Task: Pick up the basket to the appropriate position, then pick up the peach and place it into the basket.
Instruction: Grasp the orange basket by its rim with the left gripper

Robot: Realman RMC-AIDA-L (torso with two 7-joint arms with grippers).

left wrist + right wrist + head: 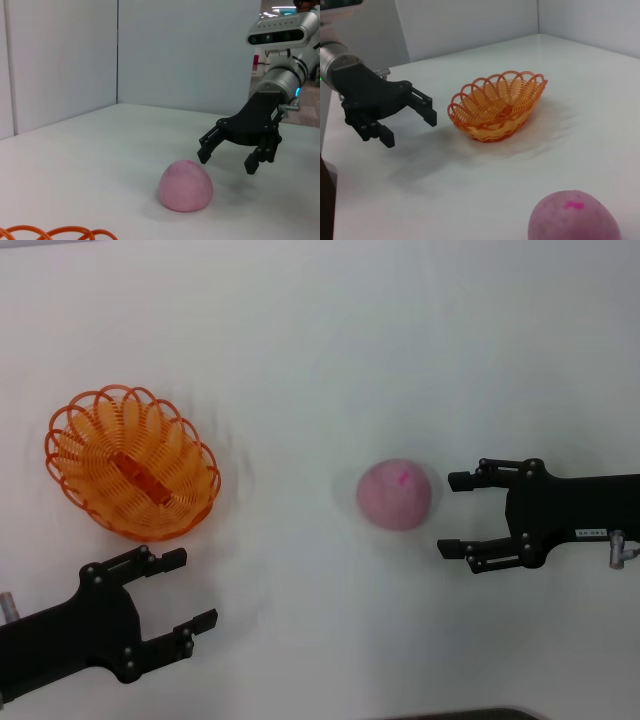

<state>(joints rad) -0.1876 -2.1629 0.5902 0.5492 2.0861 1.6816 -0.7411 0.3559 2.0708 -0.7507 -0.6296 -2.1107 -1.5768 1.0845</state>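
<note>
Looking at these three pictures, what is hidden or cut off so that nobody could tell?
- Oval orange wire basket: the left wrist view shows only a few rim loops; the picture's edge cuts the rest.
- Round pale pink peach: in the right wrist view its lower part runs off the edge.
- Peach's underside on the white table: hidden in every view.
- Open left gripper and open right gripper: head view cuts both arms off.

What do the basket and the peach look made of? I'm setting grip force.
The basket looks like glossy orange plastic wire, bent into open loops. The peach has a matte pink skin without shine, probably foam or soft plastic; its hardness can't be judged by sight.
</note>
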